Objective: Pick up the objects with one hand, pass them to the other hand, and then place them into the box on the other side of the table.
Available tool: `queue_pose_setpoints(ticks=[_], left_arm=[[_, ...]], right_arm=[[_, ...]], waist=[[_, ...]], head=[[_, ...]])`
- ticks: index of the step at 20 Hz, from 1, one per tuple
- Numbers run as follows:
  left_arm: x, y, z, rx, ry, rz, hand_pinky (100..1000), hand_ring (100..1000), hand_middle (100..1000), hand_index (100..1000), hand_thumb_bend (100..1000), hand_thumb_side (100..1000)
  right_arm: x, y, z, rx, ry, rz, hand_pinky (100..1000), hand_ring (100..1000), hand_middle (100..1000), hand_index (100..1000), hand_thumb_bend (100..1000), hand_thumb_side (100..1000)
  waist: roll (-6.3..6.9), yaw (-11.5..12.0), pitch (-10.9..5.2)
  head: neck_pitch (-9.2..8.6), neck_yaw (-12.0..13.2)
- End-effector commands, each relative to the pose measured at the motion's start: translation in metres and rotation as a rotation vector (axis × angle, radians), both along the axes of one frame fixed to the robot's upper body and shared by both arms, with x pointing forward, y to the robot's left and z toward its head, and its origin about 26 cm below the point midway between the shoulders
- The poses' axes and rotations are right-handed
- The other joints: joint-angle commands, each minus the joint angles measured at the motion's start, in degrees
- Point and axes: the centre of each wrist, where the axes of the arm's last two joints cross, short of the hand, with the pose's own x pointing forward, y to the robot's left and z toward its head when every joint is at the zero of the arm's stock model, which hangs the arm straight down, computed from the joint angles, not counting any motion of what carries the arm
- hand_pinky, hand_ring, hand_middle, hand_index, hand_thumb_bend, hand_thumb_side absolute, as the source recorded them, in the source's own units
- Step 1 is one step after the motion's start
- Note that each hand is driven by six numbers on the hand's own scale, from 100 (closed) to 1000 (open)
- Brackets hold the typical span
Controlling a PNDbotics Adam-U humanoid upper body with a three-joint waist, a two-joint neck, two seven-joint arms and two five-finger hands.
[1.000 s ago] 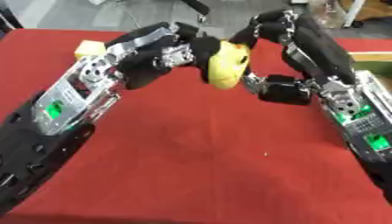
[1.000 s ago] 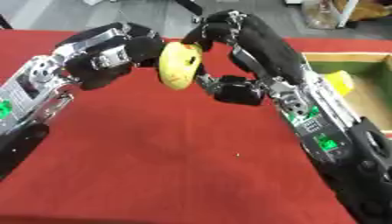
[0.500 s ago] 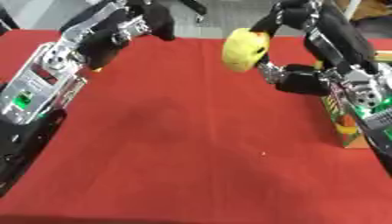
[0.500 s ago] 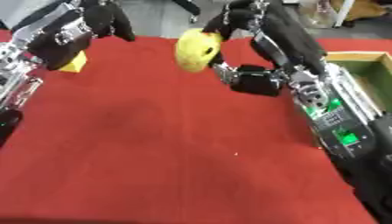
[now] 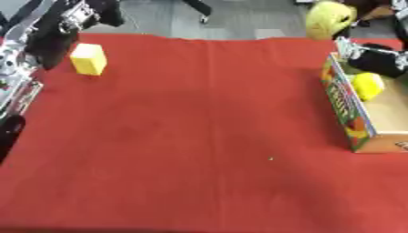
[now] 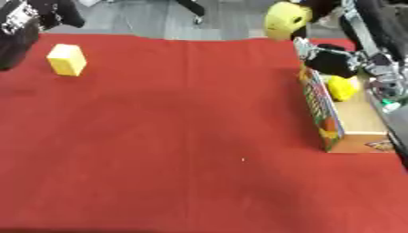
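Right eye view has the yellow round object [image 6: 287, 19] up high, pinched in the right hand [image 6: 331, 11] above the box's [image 6: 320, 109] far end. Another yellow piece [image 6: 343, 87] lies inside. Left hand [image 5: 94, 10], fingers curled and empty, hangs beside the yellow block [image 5: 89, 59] on the red cloth [image 5: 199, 136].

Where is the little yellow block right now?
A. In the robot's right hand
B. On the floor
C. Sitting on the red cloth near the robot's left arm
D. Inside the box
C. The yellow block stands on the red cloth at the far left, beside the left arm, with nothing holding it.
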Motion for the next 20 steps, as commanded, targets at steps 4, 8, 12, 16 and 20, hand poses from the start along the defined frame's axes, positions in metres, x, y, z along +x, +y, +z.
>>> queue_pose_setpoints(ticks=[4,8,12,16,20], left_arm=[[-0.006,0.011,0.011,-0.015,-0.043,0.034,738,598,520,602,512,596],[-0.008,0.012,0.011,-0.025,-0.047,0.038,737,596,519,602,506,595],[-0.008,0.013,0.01,-0.029,-0.046,0.046,737,595,518,602,504,595],[-0.009,0.016,0.009,-0.035,-0.047,0.059,737,595,518,602,501,592],[-0.009,0.018,0.009,-0.035,-0.048,0.069,738,595,518,602,500,590]], right_arm=[[0.019,-0.067,-0.02,0.027,0.077,-0.288,555,518,451,350,100,100],[0.027,-0.089,-0.046,0.011,0.16,-0.382,577,538,480,454,100,100],[0.029,-0.106,-0.07,-0.054,0.254,-0.444,615,586,533,619,114,100],[0.027,-0.12,-0.087,-0.119,0.357,-0.502,646,629,586,742,190,100],[0.024,-0.129,-0.095,-0.134,0.425,-0.55,657,648,605,805,335,227]], waist=[[-0.08,0.18,-1.38],[0.06,0.25,-1.39],[0.15,0.25,-1.4],[0.21,0.16,-1.4],[0.26,0.1,-1.4]], head=[[-0.09,-0.56],[-0.05,-0.54],[-0.04,-0.51],[-0.01,-0.42],[0.02,-0.19]])
